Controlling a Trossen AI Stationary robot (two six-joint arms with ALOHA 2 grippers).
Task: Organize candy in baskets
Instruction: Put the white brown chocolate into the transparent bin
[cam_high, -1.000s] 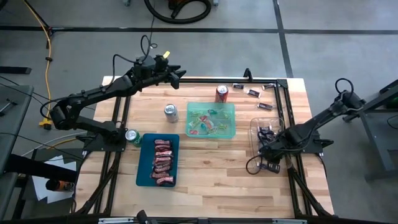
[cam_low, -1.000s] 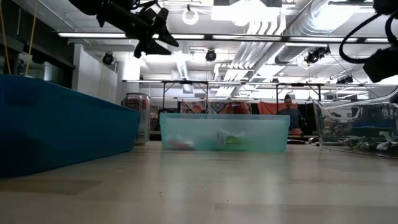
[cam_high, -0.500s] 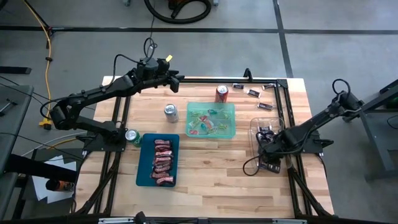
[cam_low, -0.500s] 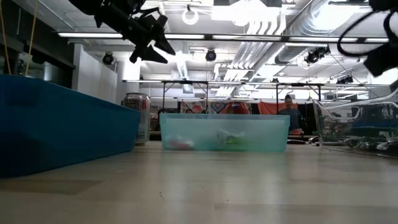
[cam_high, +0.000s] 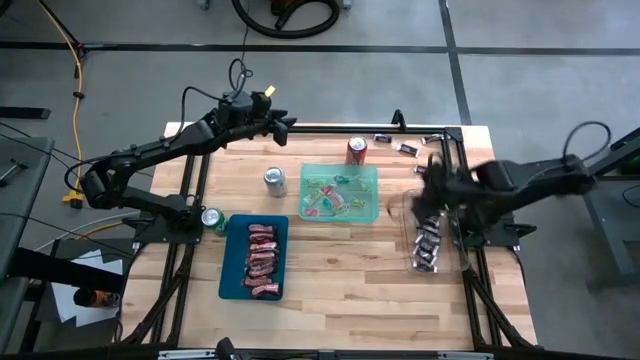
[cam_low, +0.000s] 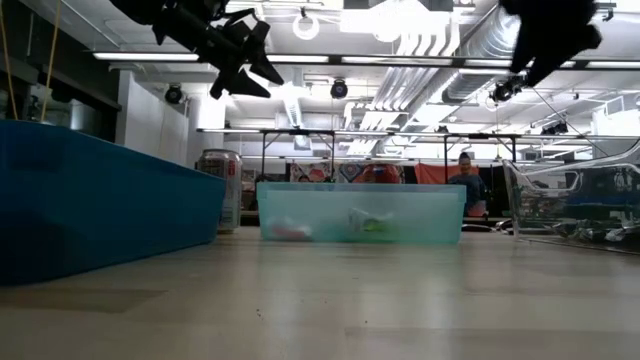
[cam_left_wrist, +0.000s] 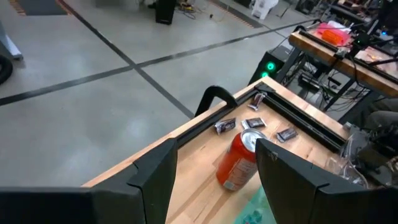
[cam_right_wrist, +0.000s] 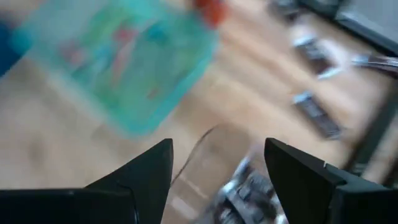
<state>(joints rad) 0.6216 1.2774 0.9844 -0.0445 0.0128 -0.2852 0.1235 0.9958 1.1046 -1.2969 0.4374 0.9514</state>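
Candy is distributed as follows: red-wrapped pieces in the dark teal basket (cam_high: 253, 260), mixed bright pieces in the light green basket (cam_high: 340, 192), dark pieces in the clear basket (cam_high: 428, 232), and loose dark bars (cam_high: 406, 149) at the worktop's (cam_high: 340, 290) far right corner. Left claw (cam_high: 284, 128) is spread and empty above the far worktop edge, near the red can (cam_left_wrist: 239, 162). Right claw (cam_right_wrist: 214, 163) is spread and empty above the clear basket.

Grey concrete floor (cam_high: 330, 85) crossed by dark seams surrounds the table; a yellow cable (cam_high: 74, 75) trails at nine o'clock; ceiling strip lights (cam_low: 400, 58) glow above distant workbenches (cam_low: 300, 135).
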